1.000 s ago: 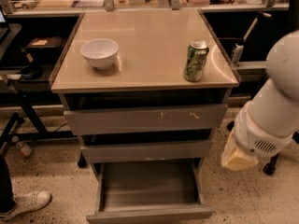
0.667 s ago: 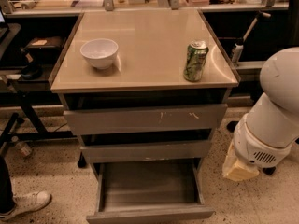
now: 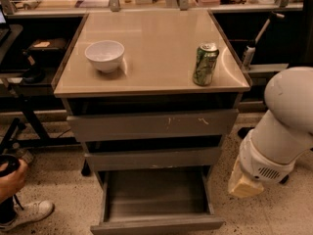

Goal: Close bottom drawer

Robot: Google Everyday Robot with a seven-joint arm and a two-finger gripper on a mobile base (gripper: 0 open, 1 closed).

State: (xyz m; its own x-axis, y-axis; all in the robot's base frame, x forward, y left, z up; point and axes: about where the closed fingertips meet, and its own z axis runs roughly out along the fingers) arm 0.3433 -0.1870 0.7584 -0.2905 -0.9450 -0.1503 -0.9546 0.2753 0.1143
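Camera view: right of the open bottom drawer (image 3: 156,197), the gripper (image 3: 246,184) (opening cannot be told) is being held off-centre, risking a skewed, jamming push.

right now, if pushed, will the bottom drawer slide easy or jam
Probably slides easily: the bottom drawer looks empty, so light. Its wide front may skew if pushed off-centre. The gripper hangs right of it, apart.

You look down on a speckled pale floor (image 3: 58,177) under warm indoor light. A grey-brown cabinet (image 3: 151,48) stands in the middle, with dark desks (image 3: 41,50) on both sides and a cluttered counter (image 3: 146,1) behind. The gripper (image 3: 244,185) hangs low, right of the cabinet.
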